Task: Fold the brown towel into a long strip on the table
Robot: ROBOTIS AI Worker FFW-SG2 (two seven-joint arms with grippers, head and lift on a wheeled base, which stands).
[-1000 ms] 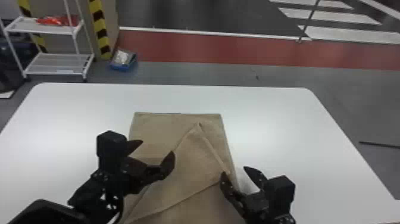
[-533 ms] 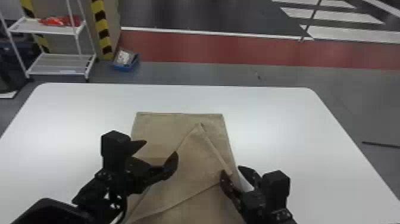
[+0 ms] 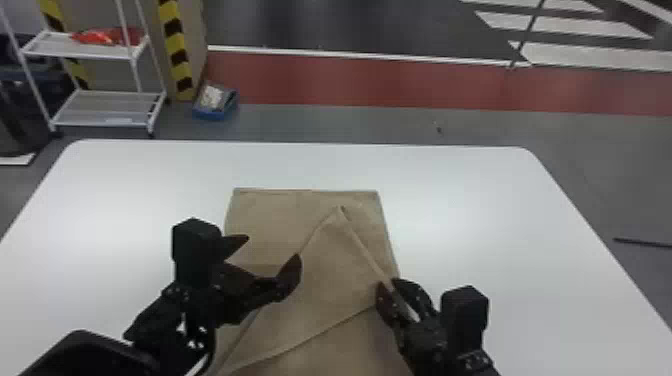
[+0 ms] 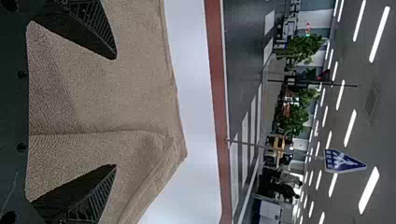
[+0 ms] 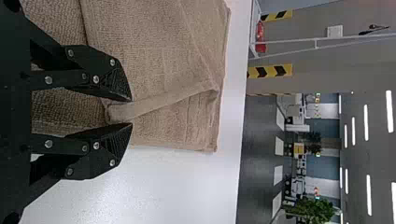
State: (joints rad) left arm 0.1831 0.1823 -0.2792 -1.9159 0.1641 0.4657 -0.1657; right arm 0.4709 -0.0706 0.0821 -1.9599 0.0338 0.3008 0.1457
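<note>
Right gripper [image 5: 131, 112]: closing on the flap [image 3: 332, 280], at the right side of the brown towel [image 3: 280, 210].
Left gripper [image 3: 273, 247]: fingers apart, above the towel's left part.
Table [image 3: 475, 210]: beneath the towel.
Flap: askew; apparently mid-fold.
Next fold move: probably completing the right grasp.

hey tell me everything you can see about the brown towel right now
The brown towel looks like soft, finely ribbed cloth with hemmed edges. It lies on the white table, its far edge straight, its near end running past the head view's bottom edge. A loose flap lies folded over it, tapering to a point near the far right corner; it isn't yet a long strip. The right gripper is closing on a folded edge on the right side. The left gripper is open over the left part.
</note>
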